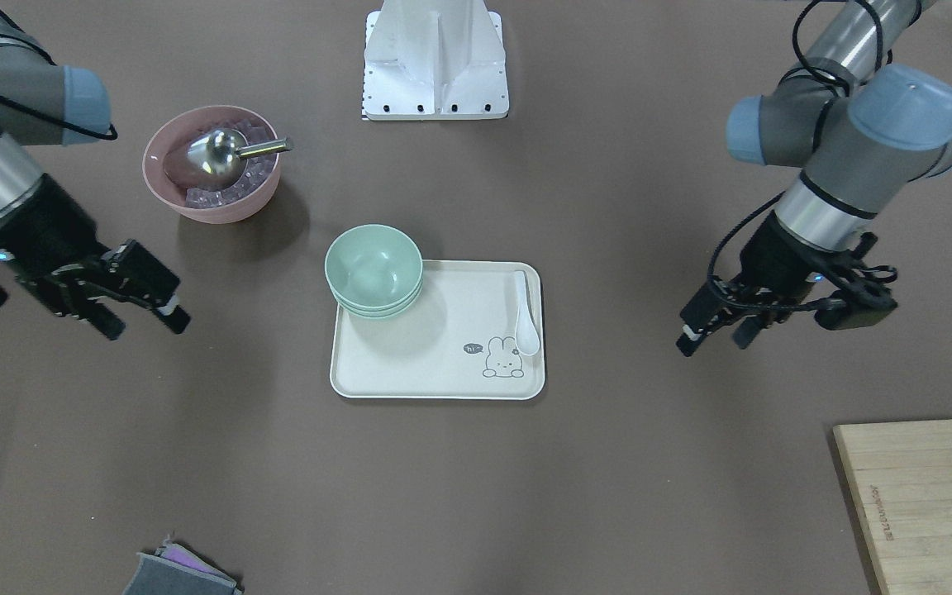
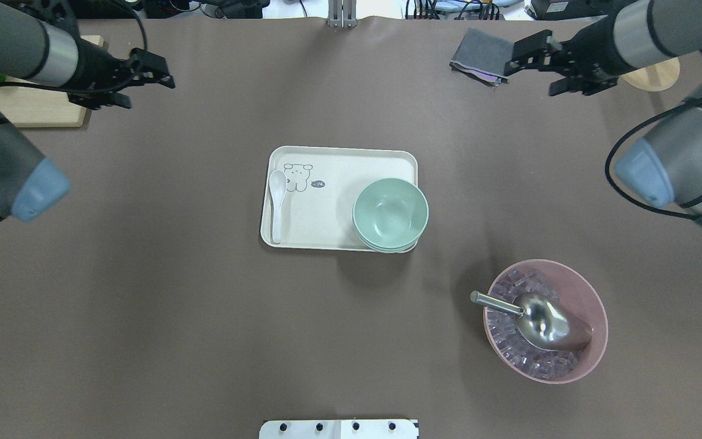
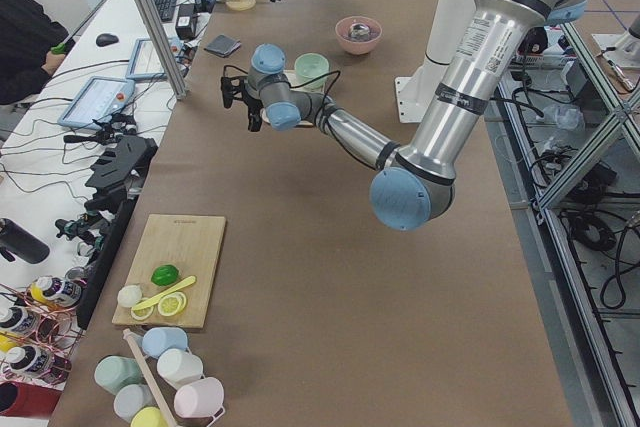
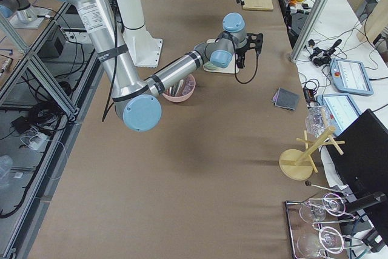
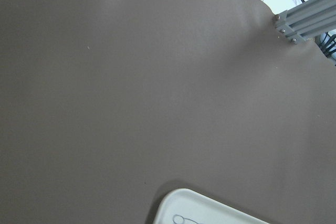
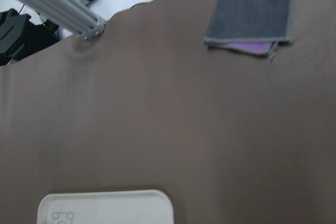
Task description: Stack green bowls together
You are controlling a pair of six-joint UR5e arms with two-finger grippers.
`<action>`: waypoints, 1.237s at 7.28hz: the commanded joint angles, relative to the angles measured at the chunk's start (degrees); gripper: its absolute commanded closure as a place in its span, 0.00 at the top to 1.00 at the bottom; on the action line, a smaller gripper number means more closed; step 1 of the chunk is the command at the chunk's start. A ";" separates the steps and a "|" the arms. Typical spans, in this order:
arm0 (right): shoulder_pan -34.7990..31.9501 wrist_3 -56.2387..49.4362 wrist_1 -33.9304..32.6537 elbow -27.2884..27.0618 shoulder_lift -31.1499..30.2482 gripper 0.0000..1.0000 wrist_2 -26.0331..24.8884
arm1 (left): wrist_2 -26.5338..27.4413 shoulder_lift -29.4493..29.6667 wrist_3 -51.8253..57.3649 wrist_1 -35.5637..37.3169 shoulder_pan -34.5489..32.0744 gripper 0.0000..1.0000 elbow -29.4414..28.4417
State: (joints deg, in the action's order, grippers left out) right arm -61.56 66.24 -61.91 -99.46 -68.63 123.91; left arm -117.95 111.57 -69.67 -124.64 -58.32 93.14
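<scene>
The pale green bowls (image 1: 373, 268) sit nested in one stack on the corner of a cream tray (image 1: 443, 380), seen from above too (image 2: 390, 213). The stack also shows small in the exterior left view (image 3: 312, 69). My left gripper (image 2: 147, 91) is open and empty, held above the table far to the tray's left (image 1: 711, 340). My right gripper (image 2: 531, 79) is open and empty, far to the tray's right (image 1: 145, 325). Neither wrist view shows fingers or bowls, but both show a tray corner (image 5: 210, 211) (image 6: 105, 208).
A white spoon (image 2: 276, 201) lies on the tray (image 2: 339, 158) by a rabbit drawing. A pink bowl (image 2: 601, 317) holds ice cubes and a metal scoop (image 2: 546, 323). A grey cloth (image 2: 479, 55) and a wooden board (image 2: 34, 110) lie at the far corners.
</scene>
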 commanded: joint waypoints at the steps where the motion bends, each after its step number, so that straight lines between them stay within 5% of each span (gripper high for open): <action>1: -5.75 -26.63 -10.64 0.31 -5.95 1.00 -0.86 | -0.26 -9.66 24.73 0.10 -8.79 0.98 1.08; 4: -8.75 -45.38 -16.84 1.02 -15.71 1.00 -7.96 | -0.53 -17.85 44.82 0.01 -15.23 0.98 0.91; 6: -10.85 -55.11 -16.40 2.16 -21.26 1.00 -7.28 | -0.70 -20.33 46.11 0.28 -16.48 0.98 0.21; 7: -13.74 -61.51 -16.66 3.38 -23.02 1.00 -6.23 | -2.53 -20.34 45.94 0.28 -16.65 0.98 -1.19; 9: -21.64 -69.83 -17.62 10.13 -22.08 1.00 4.26 | -9.11 -19.64 45.67 0.97 -20.06 0.98 -3.91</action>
State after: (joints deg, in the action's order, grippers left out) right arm -78.54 0.75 -78.92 -93.09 -90.88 121.85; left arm -123.24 91.52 -23.83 -124.20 -76.47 90.87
